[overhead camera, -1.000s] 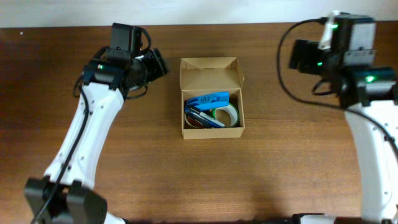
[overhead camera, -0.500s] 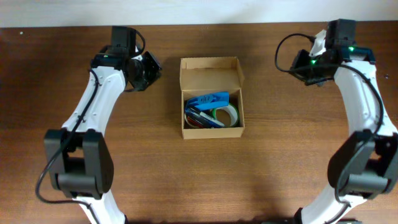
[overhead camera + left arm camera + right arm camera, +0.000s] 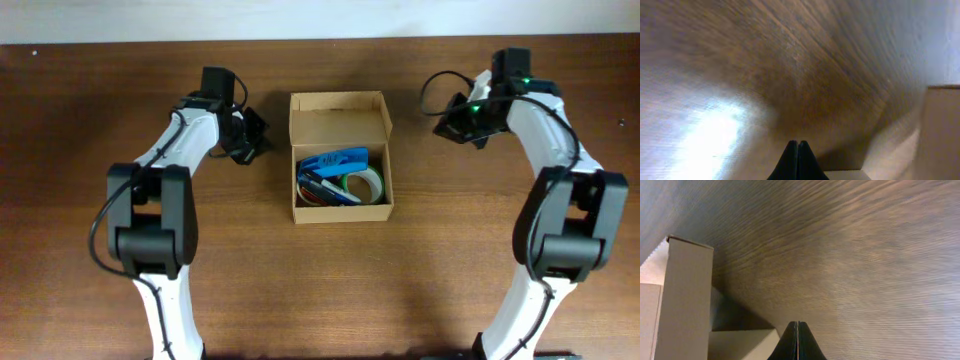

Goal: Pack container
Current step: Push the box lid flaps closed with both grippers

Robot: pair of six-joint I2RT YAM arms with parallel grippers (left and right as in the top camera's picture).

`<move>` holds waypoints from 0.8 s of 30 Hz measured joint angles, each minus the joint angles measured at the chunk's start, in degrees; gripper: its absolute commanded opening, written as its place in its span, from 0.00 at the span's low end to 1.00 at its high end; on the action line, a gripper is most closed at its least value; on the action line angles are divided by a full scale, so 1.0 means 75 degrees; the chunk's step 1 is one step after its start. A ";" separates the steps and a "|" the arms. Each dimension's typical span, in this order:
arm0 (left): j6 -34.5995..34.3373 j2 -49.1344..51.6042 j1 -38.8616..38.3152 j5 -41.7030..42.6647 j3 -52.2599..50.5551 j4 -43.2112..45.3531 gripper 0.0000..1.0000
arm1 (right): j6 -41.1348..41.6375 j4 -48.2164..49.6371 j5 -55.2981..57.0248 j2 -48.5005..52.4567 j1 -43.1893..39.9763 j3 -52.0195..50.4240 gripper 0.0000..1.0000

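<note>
At the left gripper (image 3: 250, 135) and the right gripper (image 3: 452, 120), the fingers are pinched closed on nothing.
Each one is near a side of the container (image 3: 338, 122), which sits between them on the brown bench (image 3: 450, 260), lid up, with a tape roll (image 3: 370, 181) and a blue case (image 3: 335, 160) inside.

A brown wooden table (image 3: 250, 290) carries the open cardboard container (image 3: 338, 118).
</note>
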 measured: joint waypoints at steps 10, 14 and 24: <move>-0.0682 0.0402 -0.0003 0.1227 0.0000 0.1032 0.02 | 0.0586 0.0685 -0.0568 0.0393 0.0717 0.0000 0.04; -0.0863 0.0402 -0.0032 0.1594 0.0000 0.1317 0.02 | 0.0752 0.0854 -0.0778 0.0615 0.0866 0.0000 0.03; -0.1008 0.0402 -0.0210 0.2066 0.0000 0.1883 0.02 | 0.0833 0.1661 -0.1268 0.0906 0.0930 0.0000 0.04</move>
